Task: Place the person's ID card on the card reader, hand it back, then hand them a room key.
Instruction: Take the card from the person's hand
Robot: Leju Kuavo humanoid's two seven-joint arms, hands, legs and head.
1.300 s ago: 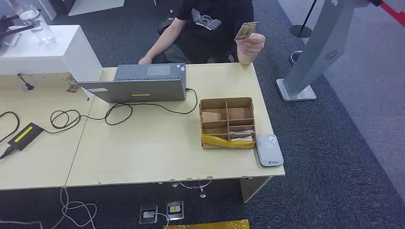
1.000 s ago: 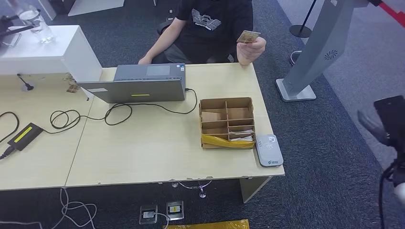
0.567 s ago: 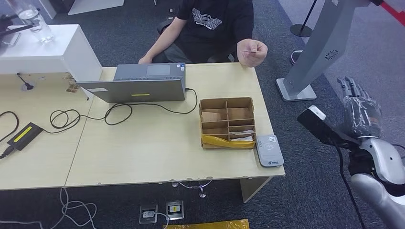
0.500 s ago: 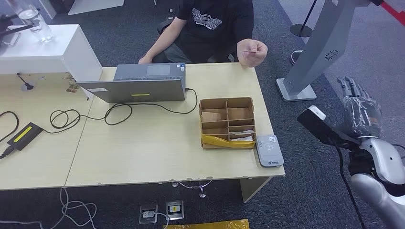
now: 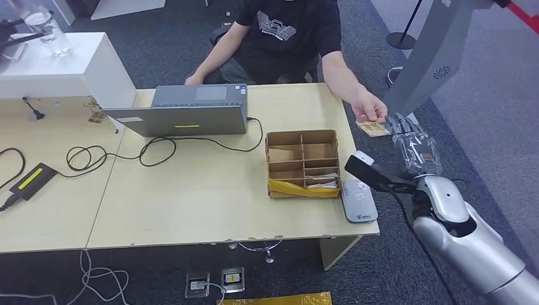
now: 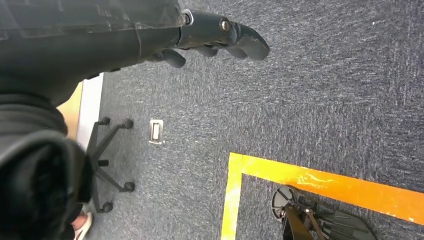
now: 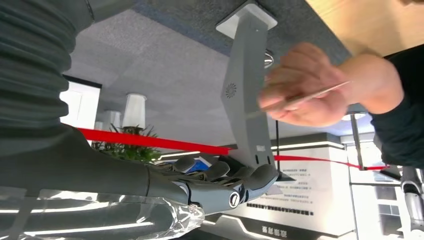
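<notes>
The person's hand (image 5: 369, 108) holds out the ID card (image 5: 374, 129) past the table's far right edge. My right hand (image 5: 414, 147) is raised just right of the card, fingers straight and apart, holding nothing. From the right wrist camera, the card (image 7: 316, 93) shows edge-on in the person's hand (image 7: 305, 100), a short gap from my fingertips (image 7: 250, 179). The grey card reader (image 5: 358, 200) lies on the table's front right corner. My left hand (image 6: 210, 32) hangs over the carpet, holding nothing, fingers loosely bent.
A cardboard divider box (image 5: 302, 163) with cards in its front compartments stands just left of the reader. A laptop (image 5: 184, 111) with a cable sits at the far side of the wooden table (image 5: 191, 197). A grey stand (image 5: 419, 70) rises right of the table.
My right arm has moved left and down from the right to the table's right edge. The person has lowered the card from shoulder height and stretched it out to my hand.
</notes>
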